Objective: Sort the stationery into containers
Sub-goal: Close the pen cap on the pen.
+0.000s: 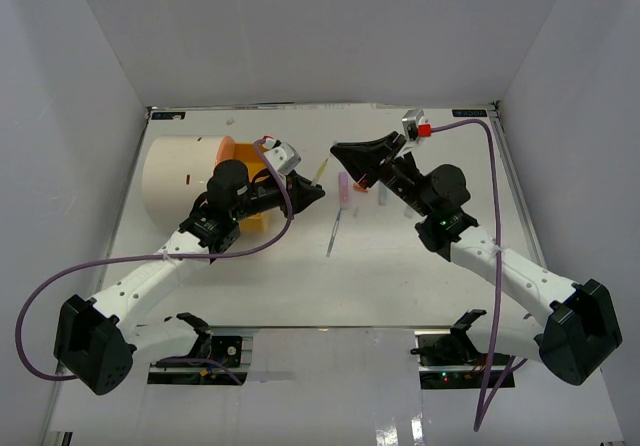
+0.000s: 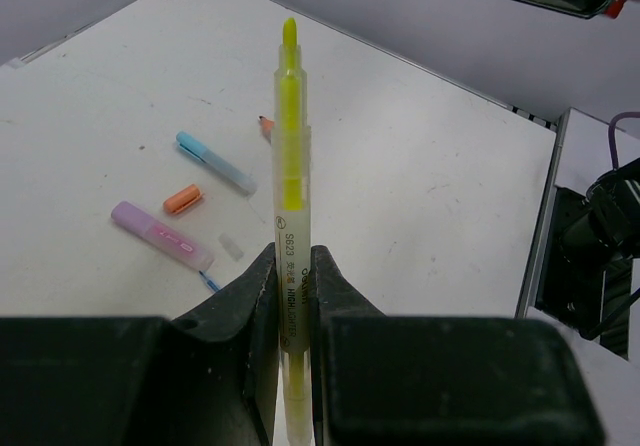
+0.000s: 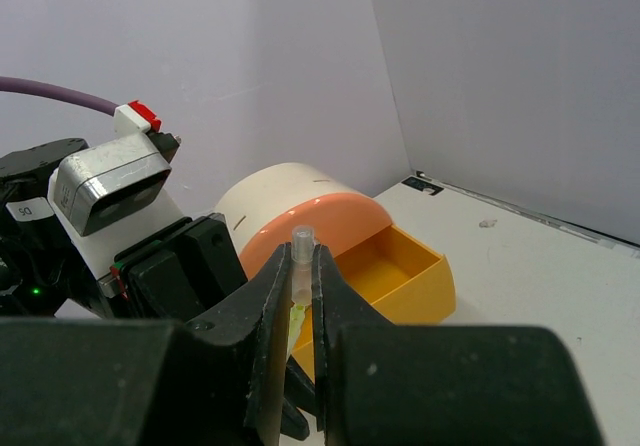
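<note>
Uncapped yellow highlighter (image 2: 290, 166) off the table, tip toward one o'clock, clear cap (image 3: 303, 248) just beyond. Open orange drawer (image 3: 420, 278) in cream drum (image 1: 175, 171) at ten o'clock.

Bright, even light — soft shadows, slight fg blur.

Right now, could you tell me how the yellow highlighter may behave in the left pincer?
The highlighter looks like stiff plastic, so it probably won't bend. It is slim and smooth, gripped toward one end by the left pincer, so it might pivot or slip. Its bare tip could mark anything touched.
</note>
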Motion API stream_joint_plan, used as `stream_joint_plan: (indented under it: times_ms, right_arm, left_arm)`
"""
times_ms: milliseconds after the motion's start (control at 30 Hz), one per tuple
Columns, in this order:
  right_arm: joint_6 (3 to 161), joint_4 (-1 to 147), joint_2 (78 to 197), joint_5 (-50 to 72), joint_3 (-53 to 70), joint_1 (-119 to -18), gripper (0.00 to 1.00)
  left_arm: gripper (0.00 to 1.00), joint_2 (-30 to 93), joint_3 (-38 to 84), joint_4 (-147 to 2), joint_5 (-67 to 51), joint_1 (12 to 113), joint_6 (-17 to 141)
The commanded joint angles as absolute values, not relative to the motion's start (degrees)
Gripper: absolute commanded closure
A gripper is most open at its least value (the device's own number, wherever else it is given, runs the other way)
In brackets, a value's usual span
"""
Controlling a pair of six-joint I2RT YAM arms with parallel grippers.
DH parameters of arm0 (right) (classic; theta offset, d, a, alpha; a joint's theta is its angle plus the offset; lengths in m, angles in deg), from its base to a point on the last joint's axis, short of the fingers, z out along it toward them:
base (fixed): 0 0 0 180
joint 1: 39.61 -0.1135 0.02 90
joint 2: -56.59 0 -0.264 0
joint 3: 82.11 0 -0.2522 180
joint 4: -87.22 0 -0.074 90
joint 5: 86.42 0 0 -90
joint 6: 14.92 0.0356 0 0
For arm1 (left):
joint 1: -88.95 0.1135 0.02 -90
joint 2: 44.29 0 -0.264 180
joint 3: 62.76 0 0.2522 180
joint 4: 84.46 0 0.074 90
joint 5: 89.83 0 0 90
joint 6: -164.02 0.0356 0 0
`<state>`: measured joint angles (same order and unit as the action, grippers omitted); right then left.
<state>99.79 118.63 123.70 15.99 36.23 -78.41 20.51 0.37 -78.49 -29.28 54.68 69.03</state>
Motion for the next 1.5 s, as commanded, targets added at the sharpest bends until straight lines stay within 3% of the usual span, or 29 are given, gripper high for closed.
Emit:
stream_joint_plan:
  times_ms: [0,867,1467]
  right_arm:
    - [100.83,122.76,124.00,16.68,35.88,-78.98,0.92]
    - [103.73,125.14,125.76,18.35,36.58,-80.21,0.92]
    - [105.93,130.41,127.43,20.72,37.73,-81.00,0.92]
  left_arm:
    - [1.00,18.29,0.05,-79.84,-30.76,54.49,69.10]
    - [1.00,16.18,-1.10,-82.38,-29.80,54.49,68.58]
    - [1.00,18.82,1.19,-92.40,-31.64,54.49,65.15]
